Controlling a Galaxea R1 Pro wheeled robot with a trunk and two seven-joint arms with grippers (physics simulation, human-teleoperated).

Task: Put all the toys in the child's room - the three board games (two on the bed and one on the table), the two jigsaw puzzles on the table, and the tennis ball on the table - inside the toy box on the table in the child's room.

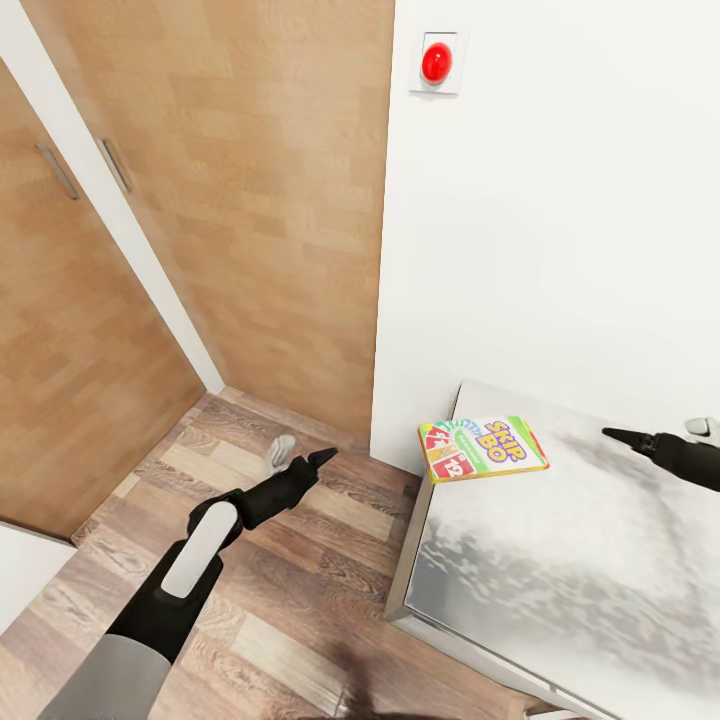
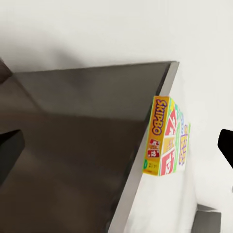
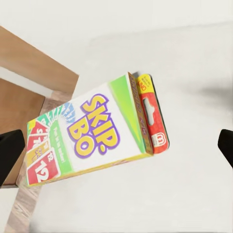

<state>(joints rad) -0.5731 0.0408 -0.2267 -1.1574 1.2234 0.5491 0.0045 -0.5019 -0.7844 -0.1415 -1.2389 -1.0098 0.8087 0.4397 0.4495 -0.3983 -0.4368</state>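
Black fingers of the right gripper [image 1: 612, 434] reach in from the head view's right edge over the pale surface of the bed [image 1: 560, 580]; in the right wrist view the two fingertips [image 3: 10, 149] sit at opposite edges of the picture, spread wide with nothing between them but the game ahead. Just beyond that gripper, near but apart from it, lies the board game [image 1: 482, 448], a flat box marked SKIP BO in green, yellow and red; it rests face up near the bed's corner closest to the white wall [image 1: 560, 200]. Its long axis runs roughly across the head view, tilted slightly, one short end toward the right gripper and the other, with the number cards printed on it, toward the bed's edge and the floor [image 1: 300, 600]; that end appears to jut a little past the edge. The right wrist view shows the same box [image 3: 92, 131] on a diagonal, its red end flap on the far side.

The left gripper [image 1: 322, 457] hangs over the wood-patterned floor, well apart from the bed; in the left wrist view its dark fingers [image 2: 9, 150] stand far apart, open and empty, and the box [image 2: 165, 138] shows at the bed's edge. Behind stands a wooden wardrobe [image 1: 250, 180]; high on the wall is a red button [image 1: 436, 62].
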